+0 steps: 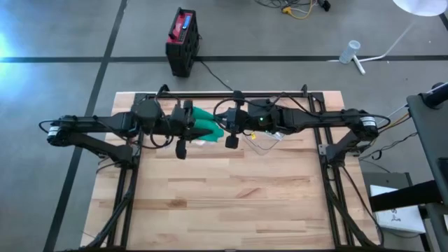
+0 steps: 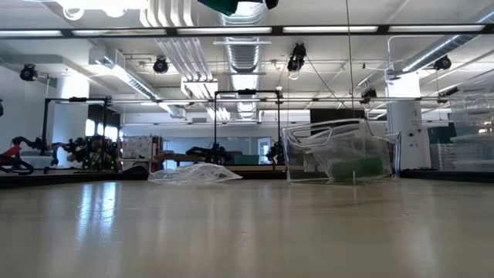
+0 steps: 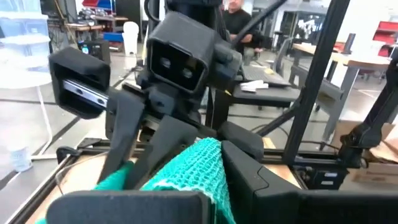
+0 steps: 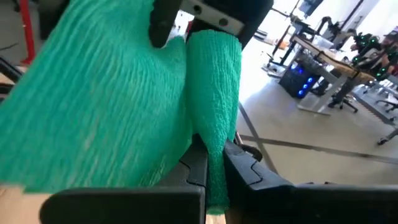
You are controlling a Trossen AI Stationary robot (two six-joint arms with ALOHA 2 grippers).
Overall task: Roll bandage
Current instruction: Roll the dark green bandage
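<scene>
Above the desk (image 1: 231, 189), near its far edge, the left pincer (image 1: 199, 126) and right pincer (image 1: 222, 128) (facing each other) each clamp the green bandage (image 1: 207, 123) held between them.

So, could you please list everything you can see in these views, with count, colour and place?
bandage: one, green, held above the table between the two grippers, at the far middle
clear plastic container: one, transparent, on the table, something green inside
clear plastic wrap: one, transparent, crumpled on the table beside the container
table: one, light wood
black and red box: one, on the floor beyond the table
person: one, dark clothing, in the room behind
left gripper: one, dark, shut on the bandage
right gripper: one, dark, shut on the bandage
</scene>
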